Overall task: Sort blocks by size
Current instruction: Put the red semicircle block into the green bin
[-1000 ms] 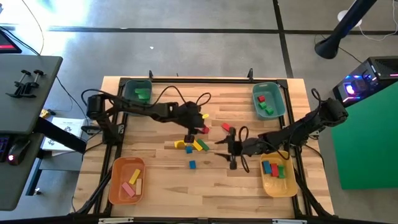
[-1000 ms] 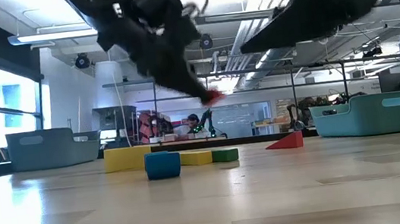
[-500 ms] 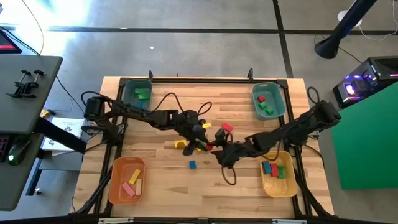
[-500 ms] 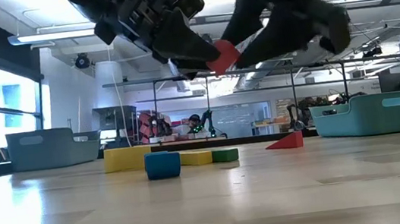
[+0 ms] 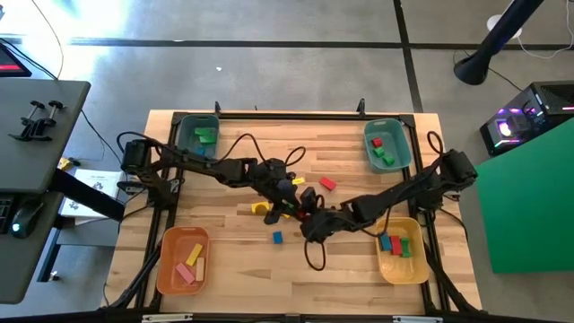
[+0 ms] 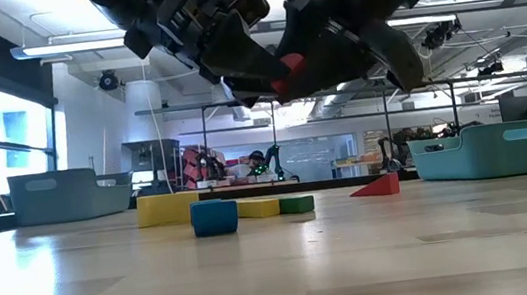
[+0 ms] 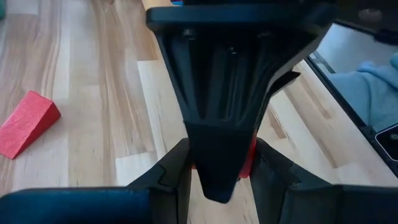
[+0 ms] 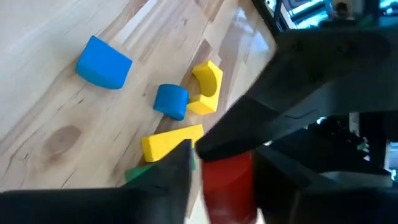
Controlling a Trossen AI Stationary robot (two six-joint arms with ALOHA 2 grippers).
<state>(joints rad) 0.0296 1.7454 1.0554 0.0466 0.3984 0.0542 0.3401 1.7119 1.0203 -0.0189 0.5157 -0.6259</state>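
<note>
My left gripper [image 5: 297, 204] is shut on a small red block [image 6: 292, 67] above the middle of the table. My right gripper [image 5: 309, 221] has come in from the table's right. It is open, with a finger on either side of the same red block [image 8: 228, 180] and only a thin gap showing beside the block. Below them, loose blocks rest flat on the table: a yellow arch [image 8: 208, 87], a yellow bar [image 8: 171, 143], a green block [image 6: 297, 204], two blue blocks [image 8: 104, 62] [image 8: 171, 99] and a red wedge [image 5: 327, 183]. My left gripper pinches the red block [image 7: 249, 158] between its two fingers. The block is lifted clear of the table. The right gripper's finger stands in front of it, so the sides held do not show. Whether my right gripper touches the block, I cannot tell.
Teal bins stand at the far left [image 5: 198, 135] and far right [image 5: 387, 144], each with blocks inside. An orange bin [image 5: 184, 260] is at the near left and a yellow bin [image 5: 400, 251] at the near right. Cables loop over the table's middle.
My left gripper carried the red block a little toward the near edge, then held still. My right gripper moved toward the table's left and up to the left gripper, and its fingers now stand around the red block.
</note>
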